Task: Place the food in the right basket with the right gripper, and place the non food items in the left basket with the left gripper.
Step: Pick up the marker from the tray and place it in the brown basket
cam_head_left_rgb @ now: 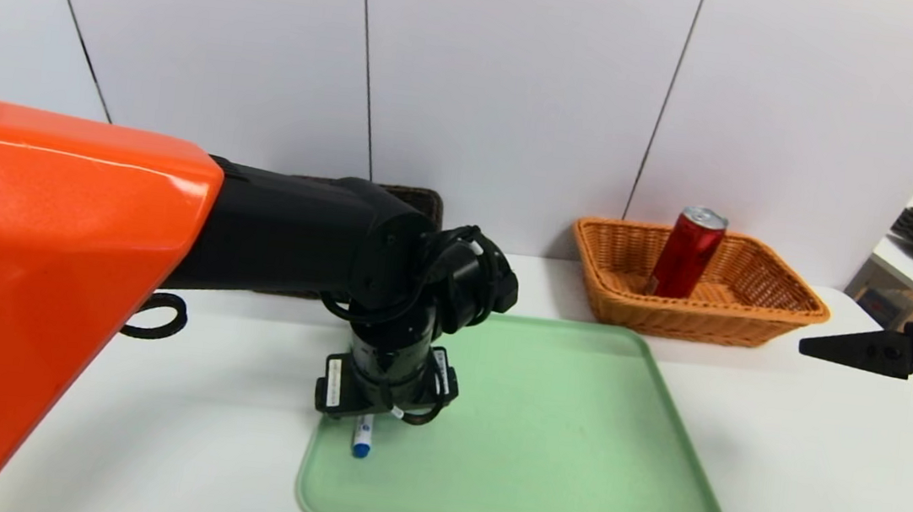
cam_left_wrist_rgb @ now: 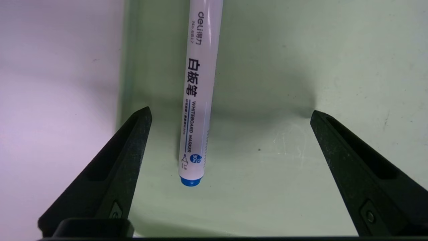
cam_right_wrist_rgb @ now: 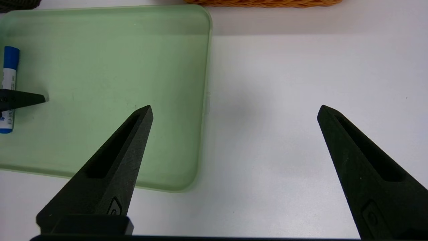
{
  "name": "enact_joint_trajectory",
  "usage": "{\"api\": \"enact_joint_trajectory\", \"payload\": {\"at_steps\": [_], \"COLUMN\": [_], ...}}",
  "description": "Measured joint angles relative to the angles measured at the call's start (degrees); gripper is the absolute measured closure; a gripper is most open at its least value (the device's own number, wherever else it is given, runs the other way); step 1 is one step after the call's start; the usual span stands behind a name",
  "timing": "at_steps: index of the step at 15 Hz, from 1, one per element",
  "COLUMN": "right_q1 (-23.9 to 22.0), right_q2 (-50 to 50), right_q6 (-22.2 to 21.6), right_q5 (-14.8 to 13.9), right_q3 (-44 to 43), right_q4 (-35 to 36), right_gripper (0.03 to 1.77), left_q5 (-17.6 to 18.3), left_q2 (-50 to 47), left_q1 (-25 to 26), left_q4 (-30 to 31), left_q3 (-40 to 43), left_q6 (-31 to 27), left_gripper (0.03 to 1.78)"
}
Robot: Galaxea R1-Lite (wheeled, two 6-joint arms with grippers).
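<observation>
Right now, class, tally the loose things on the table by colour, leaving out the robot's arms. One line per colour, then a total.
Red: 1, the drink can
Orange: 1, the wicker basket
Dark brown: 1, the basket behind the left arm
Green: 1, the tray
White with blue cap: 1, the marker
Total: 5

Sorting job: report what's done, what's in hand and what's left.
Done: the can stands in the orange basket. In hand: the left gripper hangs open over the marker on the green tray, one finger each side, not gripping. Left: grip it and carry it to the brown basket, mostly hidden behind the left arm. The right gripper is parked open over the table.
</observation>
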State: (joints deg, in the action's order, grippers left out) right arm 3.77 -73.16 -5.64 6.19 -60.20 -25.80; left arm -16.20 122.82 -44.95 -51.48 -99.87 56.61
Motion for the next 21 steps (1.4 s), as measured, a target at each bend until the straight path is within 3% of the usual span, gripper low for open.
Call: {"api": "enact_joint_trajectory", "payload": {"at_steps": [20, 21], "right_q1": [-0.6, -0.6], "right_q2": [0.0, 0.0], "right_q6": [0.0, 0.0], "right_q5": [0.3, 0.3], "right_q3": [-0.2, -0.2], "right_q4": [0.1, 0.1], "right_gripper": [0.10, 0.10], "left_q5": [-0.7, -0.7], "left_q2": [1.7, 1.7], "left_q1": [-0.1, -0.1], "left_q4": [-0.1, -0.1], "left_q3": [-0.5, -0.5], "left_q6": [-0.3, -0.3], "left_gripper": [0.12, 0.25]}}
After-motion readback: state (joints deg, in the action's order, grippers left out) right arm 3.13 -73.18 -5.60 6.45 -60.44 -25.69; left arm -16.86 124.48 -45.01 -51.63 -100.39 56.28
